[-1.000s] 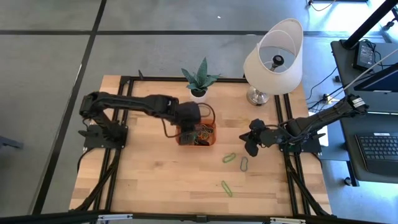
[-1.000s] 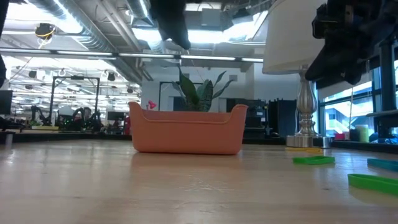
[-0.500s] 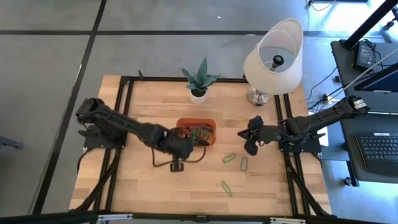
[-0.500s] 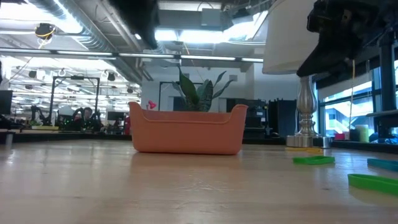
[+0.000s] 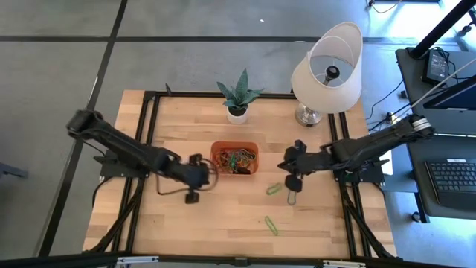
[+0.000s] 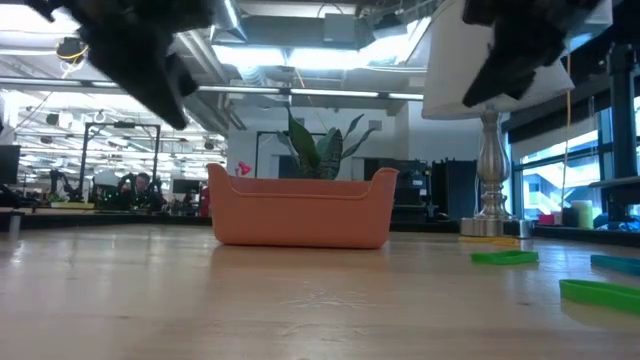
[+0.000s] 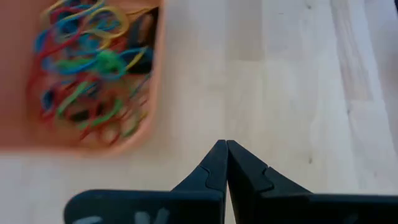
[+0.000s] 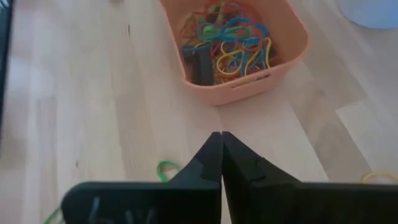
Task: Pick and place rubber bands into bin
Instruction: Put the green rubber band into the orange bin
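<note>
The orange-red bin [image 5: 235,158] sits at the table's middle, holding a tangle of coloured rubber bands [image 7: 93,62], which also show in the right wrist view [image 8: 227,40]. Three loose bands, two green and one blue-grey, lie flat on the wood to the bin's right and near side: one [image 5: 274,188], another [image 5: 292,197], a third [image 5: 271,225]. My left gripper [image 5: 201,175] hovers shut just left of the bin, its tips together [image 7: 226,144]. My right gripper [image 5: 285,167] hovers shut right of the bin, above the loose bands, tips together [image 8: 221,134].
A white potted plant [image 5: 238,97] stands behind the bin, and a lamp with a white shade [image 5: 327,71] stands at the far right corner. In the low view, green bands [image 6: 505,257] lie right of the bin [image 6: 300,210]. Bare wood stretches along the near edge.
My left gripper has drawn back from above the bin, first toward the near edge, then toward the table's left, and now hovers beside the bin's left wall. My right gripper has shifted a little left, toward the bin and the loose bands.
</note>
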